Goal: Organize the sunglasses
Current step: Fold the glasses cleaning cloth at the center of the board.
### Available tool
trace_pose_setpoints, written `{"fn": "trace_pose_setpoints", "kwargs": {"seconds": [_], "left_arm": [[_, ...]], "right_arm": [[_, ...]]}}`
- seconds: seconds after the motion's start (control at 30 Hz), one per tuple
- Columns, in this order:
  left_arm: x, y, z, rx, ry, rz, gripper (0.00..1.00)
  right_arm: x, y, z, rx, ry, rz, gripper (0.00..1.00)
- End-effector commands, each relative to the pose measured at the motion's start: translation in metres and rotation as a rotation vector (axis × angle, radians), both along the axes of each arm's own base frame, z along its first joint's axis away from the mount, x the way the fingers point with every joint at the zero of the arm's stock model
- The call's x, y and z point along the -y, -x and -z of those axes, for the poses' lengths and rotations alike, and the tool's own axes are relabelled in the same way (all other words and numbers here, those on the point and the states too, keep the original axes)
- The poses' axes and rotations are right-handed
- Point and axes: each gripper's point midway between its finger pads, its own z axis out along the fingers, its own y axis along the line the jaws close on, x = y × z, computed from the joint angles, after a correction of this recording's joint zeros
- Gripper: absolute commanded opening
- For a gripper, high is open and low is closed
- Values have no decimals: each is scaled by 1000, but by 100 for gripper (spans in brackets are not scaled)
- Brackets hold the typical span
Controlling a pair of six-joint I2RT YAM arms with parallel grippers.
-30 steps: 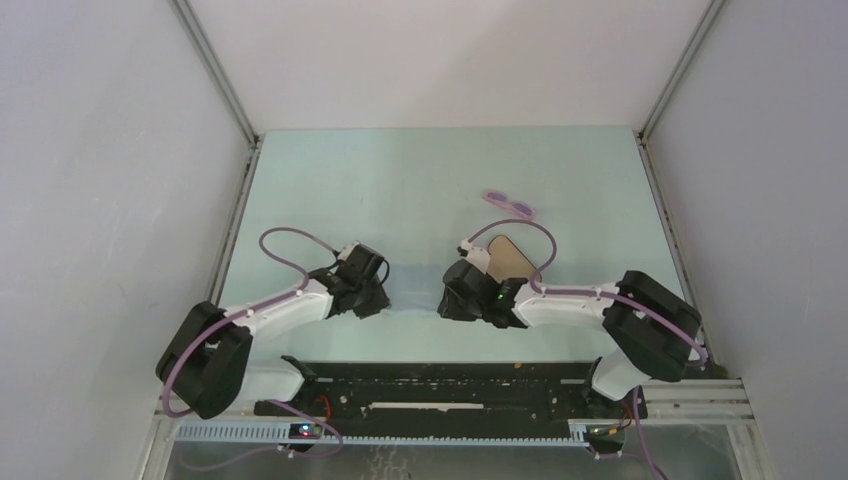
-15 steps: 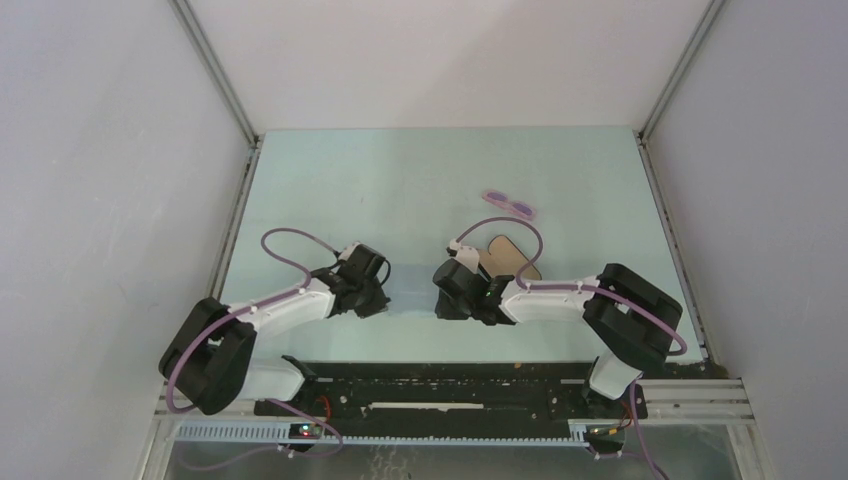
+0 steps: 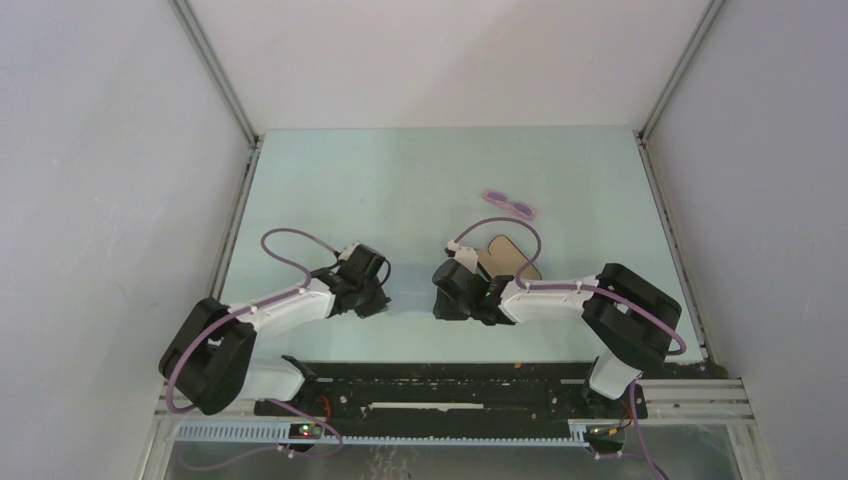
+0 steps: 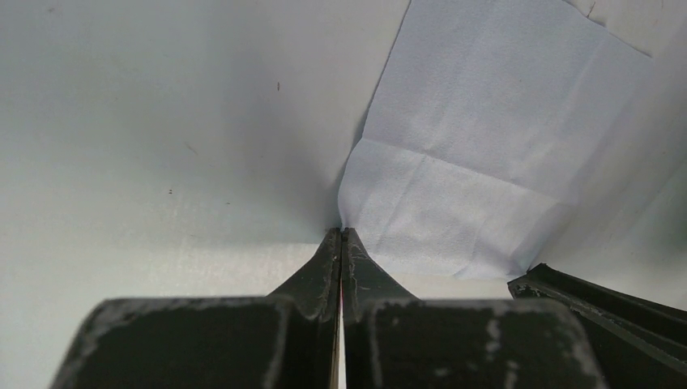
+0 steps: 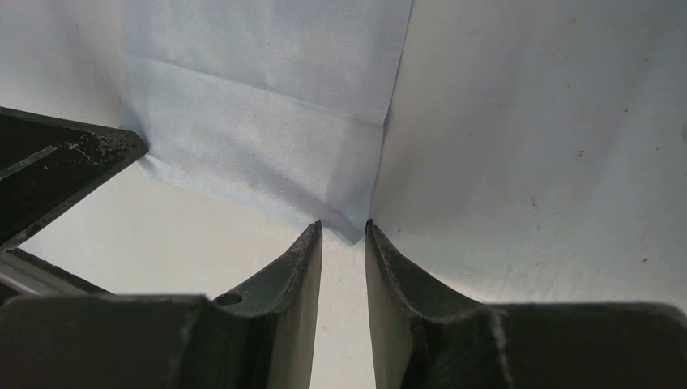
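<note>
A pale green bench (image 3: 400,180) sits inside a booth of plain white walls (image 3: 450,60), seen from above. My two arms reach in from the near edge and bend towards each other close to the front of the bench.

A light blue cloth (image 4: 486,162) lies flat between them, creased into squares. My left tool (image 4: 341,235) is pressed fully together, and its tips pinch the cloth's near left corner. A soft shadow falls on the bench beside that edge.

My right tool (image 5: 343,231) stands narrowly apart. The cloth's near right corner sits just at the gap between its tips, and neither finger presses on it. Each wrist view shows one dark finger of the other tool at the far side of the cloth.

The sunglasses (image 3: 509,204), a small slim pair with a pink-purple frame, lie on the bench farther back, to the right of centre and well apart from both tools. Between them and my right tool lies the black case (image 3: 513,258), open with its tan lining facing up, partly hidden by my right arm. The sunglasses are outside the case and not touching it.
</note>
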Motion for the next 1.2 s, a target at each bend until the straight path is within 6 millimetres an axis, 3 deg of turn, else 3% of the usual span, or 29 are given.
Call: {"fn": "trace_pose_setpoints", "kwargs": {"seconds": [0.0,0.47,0.7,1.17], "left_arm": [[-10,18,12,-61,-39,-4,0],[-10,17,12,-63,-43,-3,0],[-12,19,12,-56,-45,-8,0],[-17,22,16,-64,-58,-16,0]], "right_arm": [[-11,-6,-7,14,-14,-15,35],[-11,-8,-1,1,11,-24,23],[-4,-3,-1,85,144,-52,34],[-8,3,-14,192,189,-100,35]]}}
